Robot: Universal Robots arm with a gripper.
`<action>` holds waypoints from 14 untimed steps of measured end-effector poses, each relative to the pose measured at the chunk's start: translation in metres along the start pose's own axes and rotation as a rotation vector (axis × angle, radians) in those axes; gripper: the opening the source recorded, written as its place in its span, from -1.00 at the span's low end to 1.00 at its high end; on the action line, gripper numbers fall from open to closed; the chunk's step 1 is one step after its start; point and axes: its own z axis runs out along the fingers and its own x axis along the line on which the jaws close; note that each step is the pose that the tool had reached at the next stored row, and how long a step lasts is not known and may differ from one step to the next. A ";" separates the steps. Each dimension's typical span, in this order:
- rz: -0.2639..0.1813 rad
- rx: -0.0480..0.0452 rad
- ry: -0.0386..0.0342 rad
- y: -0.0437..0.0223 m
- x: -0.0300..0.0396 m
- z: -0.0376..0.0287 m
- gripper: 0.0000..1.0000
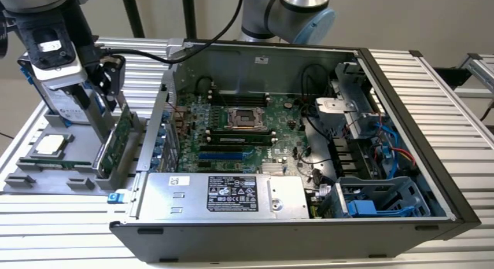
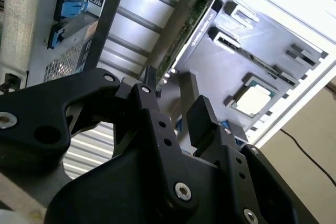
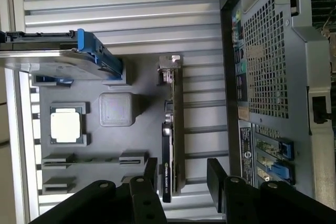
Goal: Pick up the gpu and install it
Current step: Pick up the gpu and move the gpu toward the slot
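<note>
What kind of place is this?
Probably a robot lab or workshop for building computers: a robot arm at a slatted metal table, with an open computer case and a gray tray of parts, the gpu among them.

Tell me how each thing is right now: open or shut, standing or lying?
gpu: standing on edge in the tray, not lifted.
gripper: open, above the gpu.
case: on its side, open.
cpu: flat in the tray.
hard drive: on edge in the tray.
</note>
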 end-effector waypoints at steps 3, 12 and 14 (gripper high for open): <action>0.002 0.0002 0.0000 -0.0001 0.0000 0.0013 1.00; 0.002 0.0001 -0.0002 -0.0006 0.0001 0.0056 1.00; 0.002 0.0002 0.0001 -0.0011 0.0001 0.0064 1.00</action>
